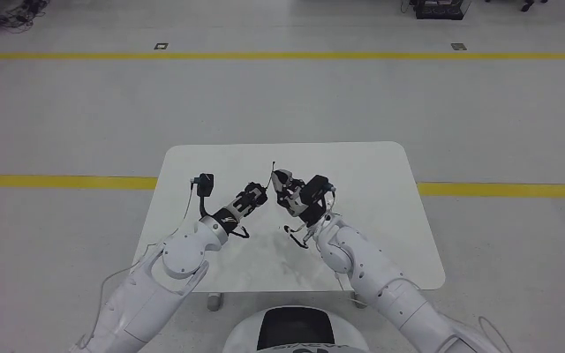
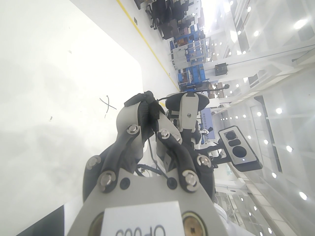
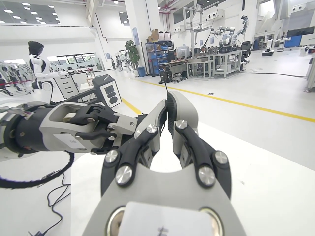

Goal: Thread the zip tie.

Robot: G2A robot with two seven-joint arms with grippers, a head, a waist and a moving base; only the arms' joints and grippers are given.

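Above the table (image 1: 371,176), the left gripper (image 2: 148,105), fingers together, meets the right gripper (image 3: 167,103), which pinches a thin black zip tie (image 3: 165,87).

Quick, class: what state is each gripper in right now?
Left gripper: closed; contents cannot be told.
Right gripper: closed on the zip tie.

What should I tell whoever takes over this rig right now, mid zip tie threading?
Right gripper: shut on the zip tie. The tie's thin black end sticks out past the fingertips, above the table.
Left gripper: shut, close beside the right one. I cannot make out what it holds.
Also: two thin black strands lie crossed on the table.
Done: the tie is off the table and the grippers meet.
Left: no closed loop shows, so the end probably still has to go through the head.
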